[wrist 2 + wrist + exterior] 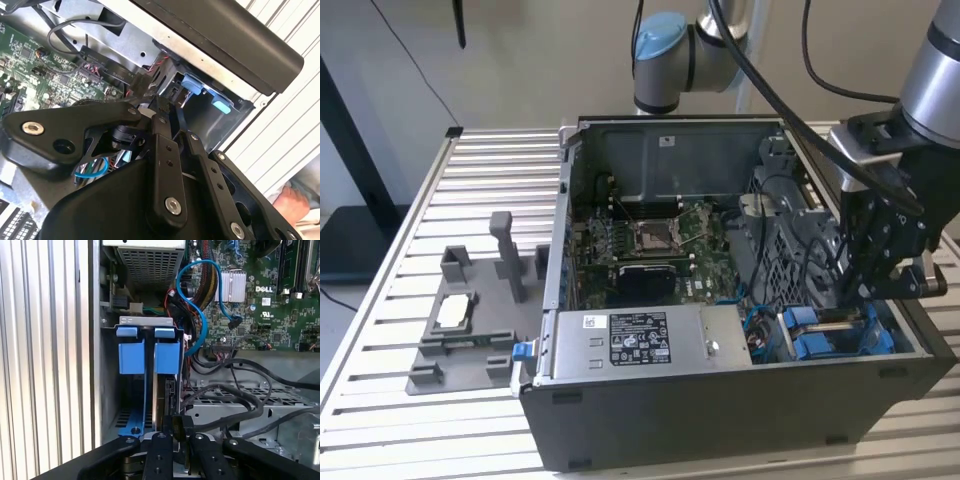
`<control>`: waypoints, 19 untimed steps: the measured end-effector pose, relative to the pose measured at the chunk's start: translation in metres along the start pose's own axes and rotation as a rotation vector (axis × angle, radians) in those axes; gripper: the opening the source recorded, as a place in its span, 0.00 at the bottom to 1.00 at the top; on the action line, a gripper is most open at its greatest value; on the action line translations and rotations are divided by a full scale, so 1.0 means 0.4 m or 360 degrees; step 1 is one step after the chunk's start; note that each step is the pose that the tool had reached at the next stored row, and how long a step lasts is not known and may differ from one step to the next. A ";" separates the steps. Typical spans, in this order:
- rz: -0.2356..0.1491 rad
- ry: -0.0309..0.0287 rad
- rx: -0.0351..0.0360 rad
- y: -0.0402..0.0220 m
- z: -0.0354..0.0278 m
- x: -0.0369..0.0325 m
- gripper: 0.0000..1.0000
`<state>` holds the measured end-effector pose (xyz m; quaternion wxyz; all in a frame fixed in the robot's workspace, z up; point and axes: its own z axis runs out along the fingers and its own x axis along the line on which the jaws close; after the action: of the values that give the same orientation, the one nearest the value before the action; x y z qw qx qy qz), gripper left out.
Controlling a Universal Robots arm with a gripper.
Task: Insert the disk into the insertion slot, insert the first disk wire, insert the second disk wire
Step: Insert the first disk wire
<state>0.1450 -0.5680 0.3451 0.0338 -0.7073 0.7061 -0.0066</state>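
Honestly, the disk [169,395] part looks done. It sits down inside the insertion slot [107,400], in one of the slot's two lanes, so I'd say the step in hand is one of the wires. The gripper [178,434] hangs right at the slot's near end, across from the blue tabs. Its jaws are pulled in narrow on what looks to me like a small black plug [178,422], up against the disk's back edge. If I were coaching, I'd say keep that plug dead square to the slot's long line and push straight along it with no twisting, since a tilted start would likely jam. I'd also watch the loose black cables [235,390] bunched just beside the slot and the blue cable [200,325] looping past its far end, because either could snag a finger. I can't tell if the plug is seated. The disk itself shows edge-on in the first wrist view, as a thin dark slab clipped in a bright blue carrier [167,357] with its tab at the slot's far end. The slot's other lane holds a second blue frame [131,357] that looks empty.
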 end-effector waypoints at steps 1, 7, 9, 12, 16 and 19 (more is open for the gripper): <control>0.0000 0.00001 0.0000 0.000 0.001 0.000 0.19; 0.0000 -0.00002 0.0000 -0.002 0.009 0.000 0.19; 0.0000 -0.00002 0.0000 -0.003 0.011 0.001 0.19; 0.0000 0.00003 0.0000 -0.004 0.014 0.001 0.19; 0.0001 -0.00011 0.0000 -0.006 0.019 0.001 0.19; 0.0009 -0.00001 0.0000 -0.006 0.019 0.001 0.19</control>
<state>0.1480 -0.5682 0.3374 0.0339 -0.7052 0.7081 -0.0066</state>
